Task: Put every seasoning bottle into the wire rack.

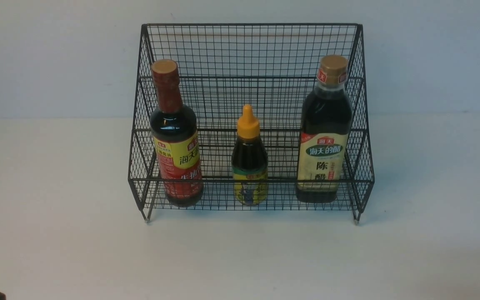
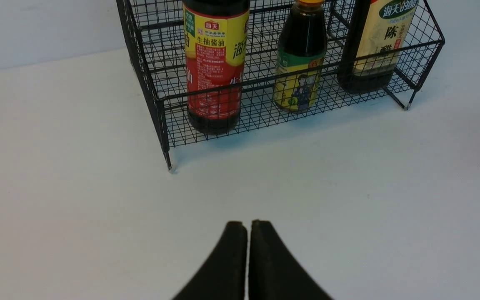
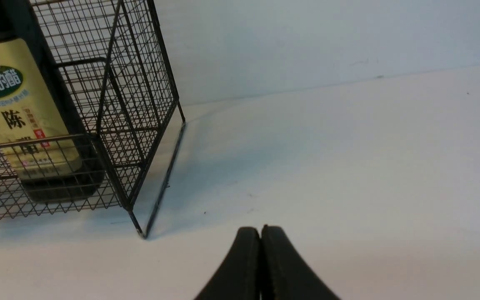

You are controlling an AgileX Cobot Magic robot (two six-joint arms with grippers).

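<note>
Both pincers are pressed fully closed and hold nothing. We see the left gripper (image 2: 248, 227) hanging over bare table (image 2: 348, 187), in front of the rack's (image 2: 161, 125) left front corner and well apart from it. We see the right gripper (image 3: 261, 232) over the table off the rack's right front corner, also clear of it.

We find all three bottles standing upright on the rack's lower front tier, behind its low front rail. At the rack's left end is the round bottle (image 1: 176, 137), with a red and yellow label. In the rack's middle, apart from both others, stands the small bottle (image 1: 249, 160) with an orange nozzle cap. At the rack's right end is the squarish bottle (image 1: 325, 133), with a cream label and gold cap. The rack's upper tier holds nothing that we can see.
</note>
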